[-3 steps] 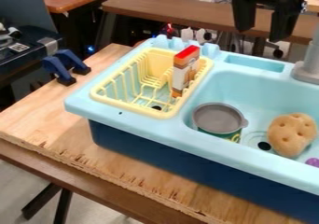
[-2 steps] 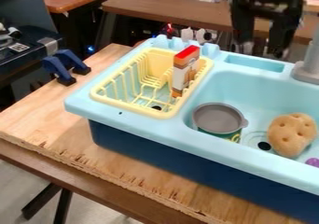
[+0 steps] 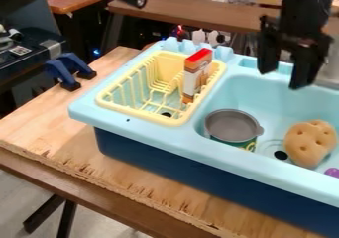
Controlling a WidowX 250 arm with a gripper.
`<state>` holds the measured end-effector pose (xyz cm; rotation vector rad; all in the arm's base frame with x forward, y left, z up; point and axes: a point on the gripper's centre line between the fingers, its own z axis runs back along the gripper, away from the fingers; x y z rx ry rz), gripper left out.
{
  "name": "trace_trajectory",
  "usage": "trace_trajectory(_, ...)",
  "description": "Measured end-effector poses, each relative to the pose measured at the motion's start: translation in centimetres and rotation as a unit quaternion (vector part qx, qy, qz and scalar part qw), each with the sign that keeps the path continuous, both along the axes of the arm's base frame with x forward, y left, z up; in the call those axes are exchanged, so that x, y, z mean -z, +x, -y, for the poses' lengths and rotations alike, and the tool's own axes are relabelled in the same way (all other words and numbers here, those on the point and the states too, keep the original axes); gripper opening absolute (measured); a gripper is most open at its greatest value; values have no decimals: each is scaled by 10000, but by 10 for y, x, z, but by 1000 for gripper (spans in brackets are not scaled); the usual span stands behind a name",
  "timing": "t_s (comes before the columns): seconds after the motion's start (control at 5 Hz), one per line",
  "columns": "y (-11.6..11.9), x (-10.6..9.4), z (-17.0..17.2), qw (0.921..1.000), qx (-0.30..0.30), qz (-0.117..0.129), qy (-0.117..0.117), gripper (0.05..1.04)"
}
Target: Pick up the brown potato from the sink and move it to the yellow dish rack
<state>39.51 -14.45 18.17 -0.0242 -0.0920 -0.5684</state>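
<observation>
2 blue clamps (image 3: 61, 73) are sitting on a wooden tabletop (image 3: 39, 128), a yellow rack (image 3: 142, 114) is holding a red-topped carton (image 3: 195, 79), and a bench (image 3: 172, 16) is standing behind.

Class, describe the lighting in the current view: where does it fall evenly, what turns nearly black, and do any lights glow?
In the camera view, soft light falls fairly evenly on the pale blue sink rim; in the camera view, the black claw looks almost like a silhouette; also in the camera view, a red light and a blue light glow in the dark background.
</observation>
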Motion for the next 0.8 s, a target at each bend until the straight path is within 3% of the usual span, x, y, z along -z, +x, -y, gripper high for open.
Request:
trace_trajectory(0.2, -1, 1, 5, 10000, 48, 55, 18, 1002)
trace_trajectory(0.4, -4, 13, 5, 9999, -81, -122, -57, 1002)
trace_trajectory(0.8, 3, 25, 4, 9994, -145, -50, -322, 1002)
